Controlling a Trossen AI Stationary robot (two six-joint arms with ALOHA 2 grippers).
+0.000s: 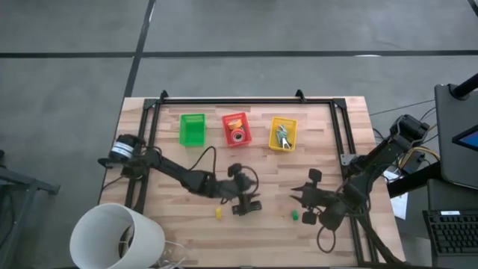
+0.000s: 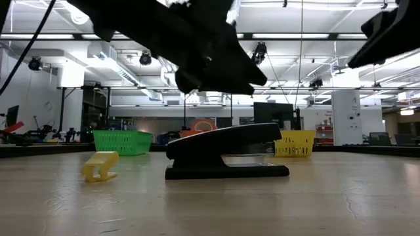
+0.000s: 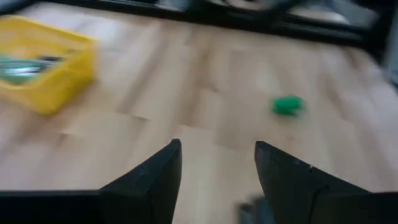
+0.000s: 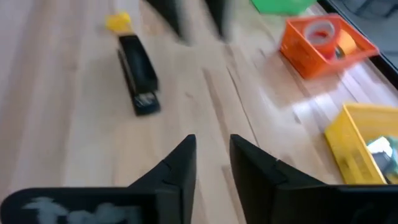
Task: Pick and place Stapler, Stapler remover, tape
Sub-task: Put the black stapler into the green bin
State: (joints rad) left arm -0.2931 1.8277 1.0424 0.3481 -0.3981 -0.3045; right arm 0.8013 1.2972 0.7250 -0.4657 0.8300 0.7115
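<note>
The stapler (image 1: 246, 208) is lying unpicked near the counter's front edge, the left gripper (image 1: 240, 196) hovering over it, unclenched; the right gripper (image 1: 297, 196) is waiting alongside, fingers parted. Tape (image 1: 237, 135) is sitting in the red bin (image 1: 227, 123).

Wooden counter (image 1: 187, 161) being framed by a black rail, green basket (image 1: 192, 129), red basket (image 1: 236, 128) and yellow basket (image 1: 283, 134) being lined along its far side, small yellow block (image 1: 219, 214) and small green block (image 1: 295, 216) being left near its front edge, white bucket (image 1: 116, 237) being stood at its front left corner
</note>
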